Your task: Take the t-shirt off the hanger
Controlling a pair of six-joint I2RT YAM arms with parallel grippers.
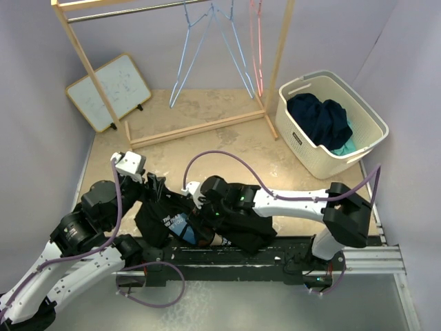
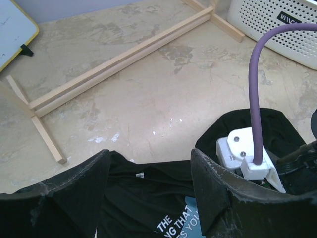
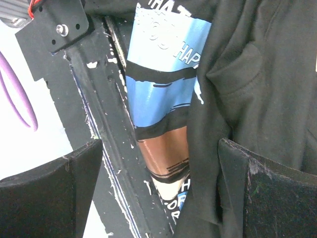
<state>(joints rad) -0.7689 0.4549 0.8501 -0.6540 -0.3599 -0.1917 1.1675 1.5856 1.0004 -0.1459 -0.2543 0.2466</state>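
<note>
Top view: black t-shirt [image 1: 180, 227], a soft crumpled heap with a blue print, lies well to the near side of the wooden rack [image 1: 200, 129]. Left gripper [image 1: 153, 187] is well above the cloth and right gripper [image 1: 198, 210] is at it. Thin blue wire hangers [image 1: 207, 41] hang from the rack. A white perforated plastic basket [image 1: 365, 117] stands just right of the rack.

Left wrist: gripper [image 2: 148, 188] is partly open, its matte black fingers [image 2: 74, 193] scuffed. The t-shirt [image 2: 143, 198] lies in folds below them, nearer than the rack's pale square base bars [image 2: 124, 59].

Right wrist: gripper [image 3: 158, 193] is spread wide, pinching nothing. The t-shirt [image 3: 163, 99] shows blue and brown print bands beside a chipped black rail [image 3: 99, 129].
</note>
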